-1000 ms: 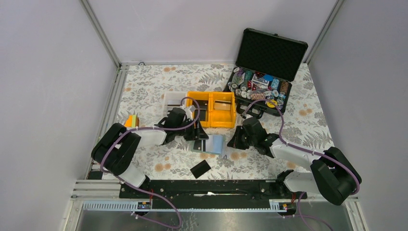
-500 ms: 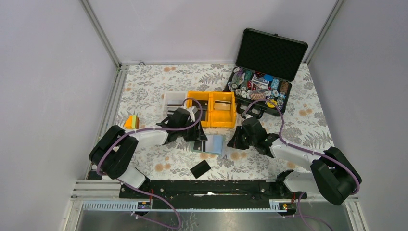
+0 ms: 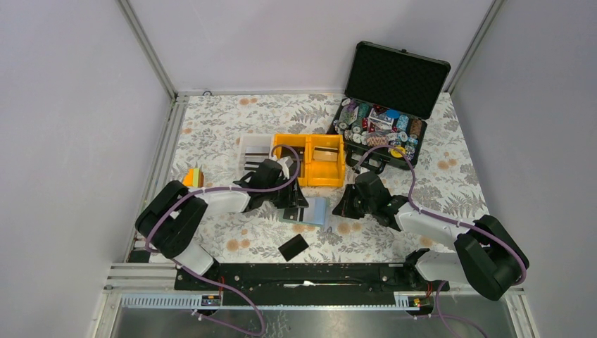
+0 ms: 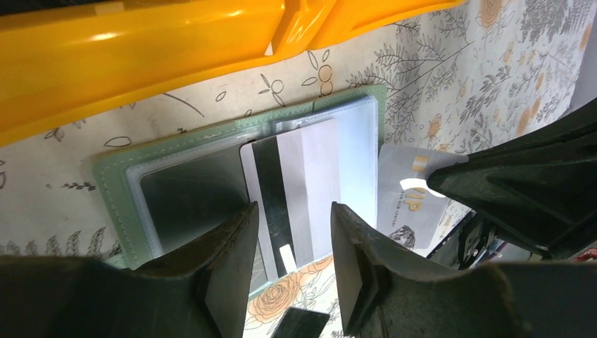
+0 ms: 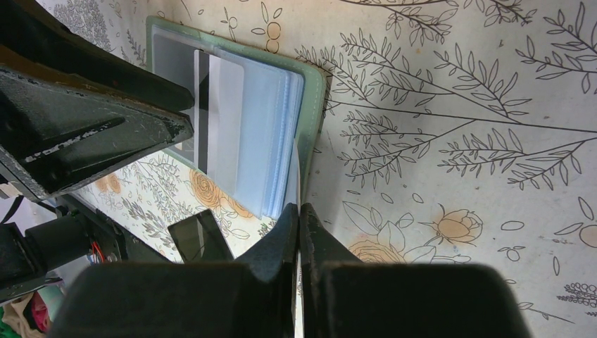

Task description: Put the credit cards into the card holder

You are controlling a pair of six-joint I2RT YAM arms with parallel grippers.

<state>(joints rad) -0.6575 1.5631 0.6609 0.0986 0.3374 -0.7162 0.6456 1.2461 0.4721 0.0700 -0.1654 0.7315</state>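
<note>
1 striped card (image 4: pixel 292 179) lies on card holder (image 4: pixel 112 197), left gripper (image 4: pixel 292 211) spread above it; right gripper (image 5: pixel 298 211) pinches grey card (image 4: pixel 401 204); black card (image 3: pixel 293 247), lower centre, untouched.

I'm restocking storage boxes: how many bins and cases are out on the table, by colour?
yellow bins: 2
white bin: 1
black case: 1
Total: 4
</note>
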